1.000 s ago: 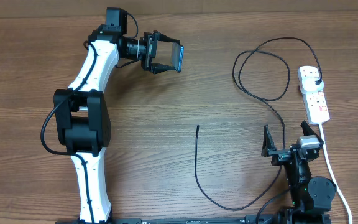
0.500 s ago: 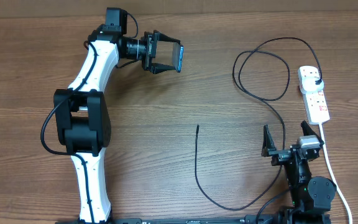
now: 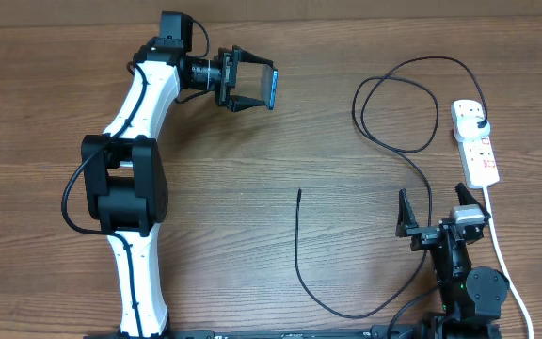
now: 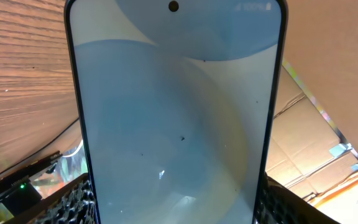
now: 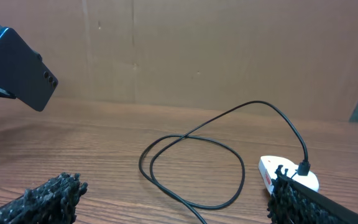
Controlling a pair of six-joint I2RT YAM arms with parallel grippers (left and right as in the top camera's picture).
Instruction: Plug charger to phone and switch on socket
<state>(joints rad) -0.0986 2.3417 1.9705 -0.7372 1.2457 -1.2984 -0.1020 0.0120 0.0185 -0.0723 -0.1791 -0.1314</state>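
Phone [image 3: 274, 87] held above the table, far left of centre. Left gripper [image 3: 260, 87] clamped across it. Phone on edge, long axis near–far, top end far, screen facing left. Right gripper [image 3: 431, 221] spread wide, empty, near right.

Charger [image 3: 298, 226] looks limp and light; tip mid-table, pointing far. Best pinched just behind the tip.

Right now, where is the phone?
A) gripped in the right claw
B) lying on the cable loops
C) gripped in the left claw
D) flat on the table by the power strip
C: the phone is clamped on edge in the left claw, off the table, while the right claw is open and empty.
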